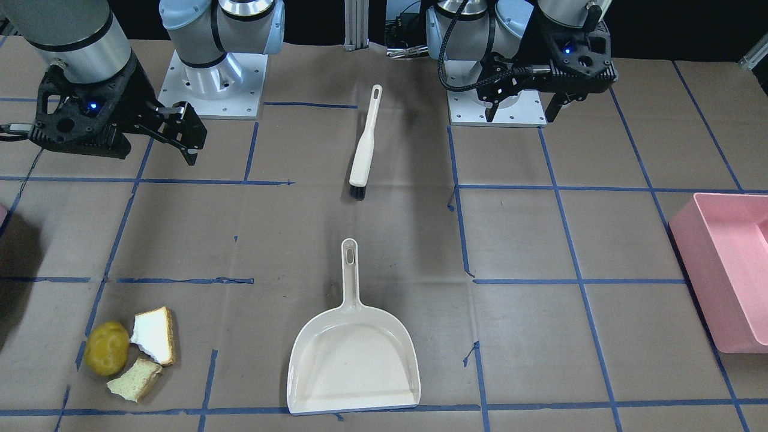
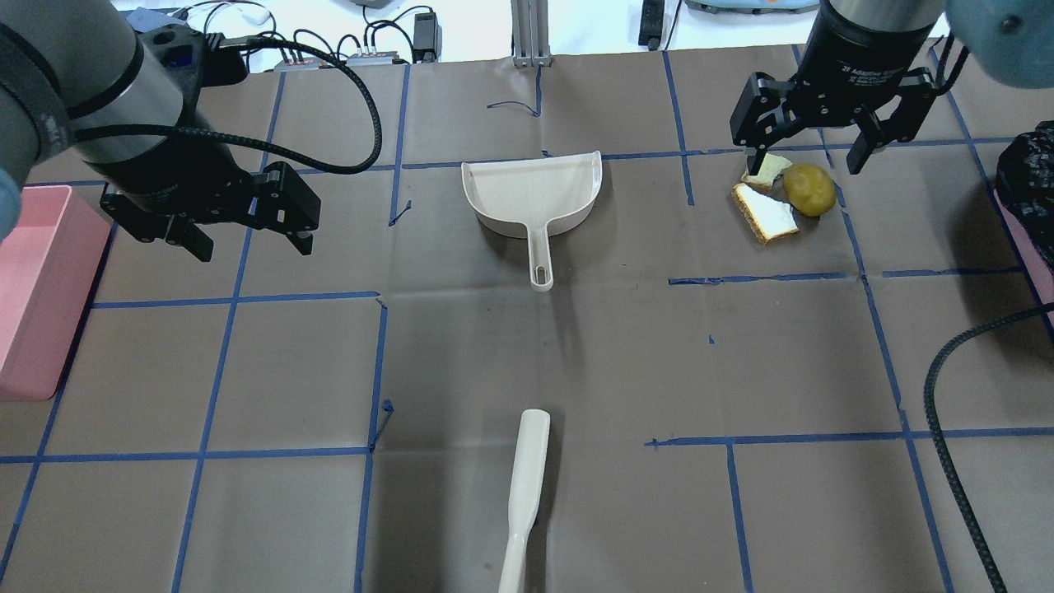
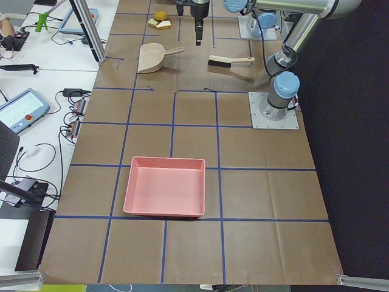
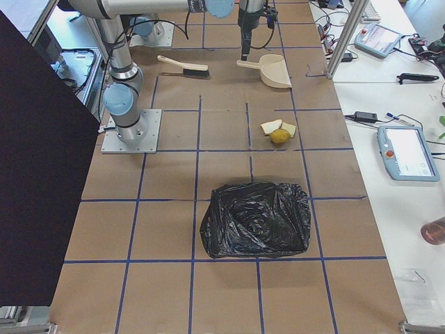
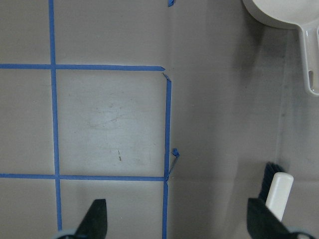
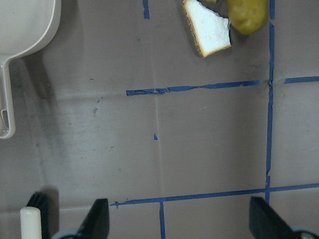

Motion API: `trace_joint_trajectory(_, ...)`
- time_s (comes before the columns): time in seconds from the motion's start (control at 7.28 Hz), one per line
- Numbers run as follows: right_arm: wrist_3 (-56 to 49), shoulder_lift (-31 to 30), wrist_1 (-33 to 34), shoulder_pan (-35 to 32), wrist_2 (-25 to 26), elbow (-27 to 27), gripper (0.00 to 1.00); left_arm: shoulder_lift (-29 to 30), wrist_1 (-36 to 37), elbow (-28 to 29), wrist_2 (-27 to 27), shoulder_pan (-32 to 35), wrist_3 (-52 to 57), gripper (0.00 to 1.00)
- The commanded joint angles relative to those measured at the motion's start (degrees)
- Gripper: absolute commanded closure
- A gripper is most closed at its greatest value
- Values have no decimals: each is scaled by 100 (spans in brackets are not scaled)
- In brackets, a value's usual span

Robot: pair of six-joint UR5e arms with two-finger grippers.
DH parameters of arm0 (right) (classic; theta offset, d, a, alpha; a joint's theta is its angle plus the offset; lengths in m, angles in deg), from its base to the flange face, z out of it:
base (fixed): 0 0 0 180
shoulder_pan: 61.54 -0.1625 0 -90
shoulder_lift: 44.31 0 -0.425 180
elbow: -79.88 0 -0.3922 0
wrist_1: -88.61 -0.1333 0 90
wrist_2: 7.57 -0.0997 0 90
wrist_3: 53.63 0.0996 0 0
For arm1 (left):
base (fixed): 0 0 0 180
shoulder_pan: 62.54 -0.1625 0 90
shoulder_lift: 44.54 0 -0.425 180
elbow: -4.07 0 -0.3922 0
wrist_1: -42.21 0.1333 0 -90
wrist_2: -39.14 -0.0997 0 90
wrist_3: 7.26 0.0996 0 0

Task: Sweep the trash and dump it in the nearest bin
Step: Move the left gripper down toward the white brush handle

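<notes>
The table (image 1: pixel 384 240) is covered in brown paper marked into squares with blue tape. A black bag-lined bin (image 4: pixel 256 219) sits on the right hand's side of it, beyond the trash and well apart from that hand. A large pink rectangular tub (image 1: pixel 729 270) stands on the left hand's side, well away from the left hand (image 2: pixel 247 235).

A cream dustpan (image 1: pixel 354 354) lies flat between the two hands, farther out from the robot than either, its handle pointing back toward the robot's base. A cream hand brush (image 1: pixel 366 144) with black bristles lies in line with it, nearer the robot, bristles toward the dustpan handle without touching it.

The left hand hangs above bare table with its fingers spread wide and nothing between them. The right hand (image 2: pixel 811 156) is likewise wide open and holds nothing; it hovers above the table.

The trash lies in a tight cluster just beyond the right hand, on the side away from the robot. It comprises a potato-like lump (image 1: pixel 107 348), a bread piece (image 1: pixel 155 335) with white crumb and brown crust just beside it, and a smaller bread piece (image 1: pixel 135 379) near both.
</notes>
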Motion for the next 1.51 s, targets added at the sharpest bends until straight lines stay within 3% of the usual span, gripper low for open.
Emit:
trace_joint_trajectory(0.0, 1, -17, 34, 5, -13, -63, 0, 44, 3, -30, -7, 1, -18, 0)
trace_joint_trajectory(1.37, 10, -17, 166, 13, -22, 7, 0, 61, 118, -179, -68, -8, -36, 0)
